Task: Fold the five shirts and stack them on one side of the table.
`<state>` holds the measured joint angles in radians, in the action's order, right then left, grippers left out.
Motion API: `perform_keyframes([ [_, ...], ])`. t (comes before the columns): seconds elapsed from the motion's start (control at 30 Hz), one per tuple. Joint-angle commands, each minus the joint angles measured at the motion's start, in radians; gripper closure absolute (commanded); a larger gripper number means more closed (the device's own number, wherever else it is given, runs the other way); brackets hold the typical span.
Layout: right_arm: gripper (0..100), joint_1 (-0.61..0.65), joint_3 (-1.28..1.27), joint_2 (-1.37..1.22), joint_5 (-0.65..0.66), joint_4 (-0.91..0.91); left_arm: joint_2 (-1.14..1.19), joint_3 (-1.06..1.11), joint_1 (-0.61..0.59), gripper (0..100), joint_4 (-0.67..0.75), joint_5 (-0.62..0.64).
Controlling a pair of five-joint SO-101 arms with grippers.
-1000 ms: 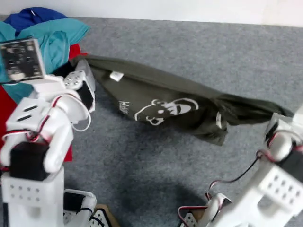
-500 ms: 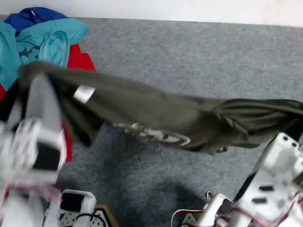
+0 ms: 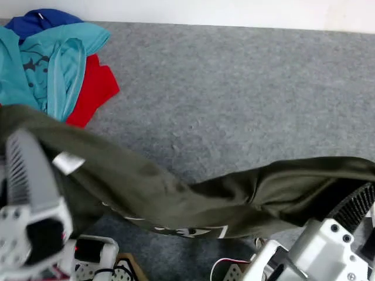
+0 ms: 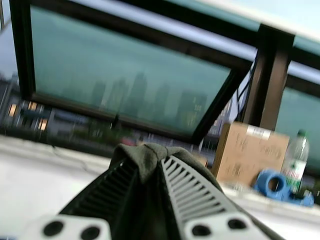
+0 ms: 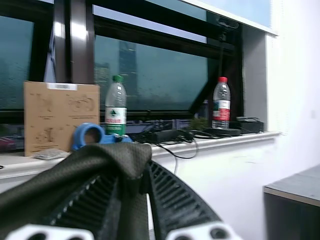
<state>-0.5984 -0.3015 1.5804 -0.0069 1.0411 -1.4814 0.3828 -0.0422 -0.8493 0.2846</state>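
The olive shirt (image 3: 176,199) hangs above the grey surface (image 3: 246,88), stretched between the 2 sets of fingers. Its long axis runs from the left fingers (image 4: 187,187) to the right fingers (image 5: 172,197). Both sets are clenched on bunched fabric at its ends. The cloth sags midway between them, with white print along the low edge. A teal shirt (image 3: 47,58), a red shirt (image 3: 94,88) and a blue shirt (image 3: 41,20) lie heaped beyond the left fingers.
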Motion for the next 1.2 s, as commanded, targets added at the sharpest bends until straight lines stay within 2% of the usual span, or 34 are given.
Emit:
perform_keyframes([
  [0.0, 99.1, -0.065, -0.047, -0.073, 0.043, -0.028, -0.001, 0.096, -0.013, 99, 0.055, -0.002],
  [0.27, 99.1, -0.053, -0.263, -0.278, 0.044, -0.223, 0.039, 0.452, -0.077, 99, 0.388, 0.0],
  [0.43, 99.1, 0.041, -0.312, -0.456, 0.048, -0.275, 0.278, 0.467, -0.077, 99, 0.431, 0.005],
  [0.6, 99.1, 0.128, -0.315, -0.644, 0.018, -0.349, 0.593, 0.344, -0.077, 99, 0.473, 0.006],
  [0.8, 99.1, 0.213, -0.305, -0.898, -0.048, -0.562, 0.984, 0.105, -0.077, 99, 0.505, 0.008],
  [1.03, 99.1, 0.297, -0.3, -1.176, -0.041, -0.822, 1.477, -0.242, -0.081, 99, 0.502, 0.008],
  [1.17, 99.1, 0.314, -0.211, -1.353, -0.041, -0.9, 1.728, -0.45, -0.084, 99, 0.502, 0.008],
])
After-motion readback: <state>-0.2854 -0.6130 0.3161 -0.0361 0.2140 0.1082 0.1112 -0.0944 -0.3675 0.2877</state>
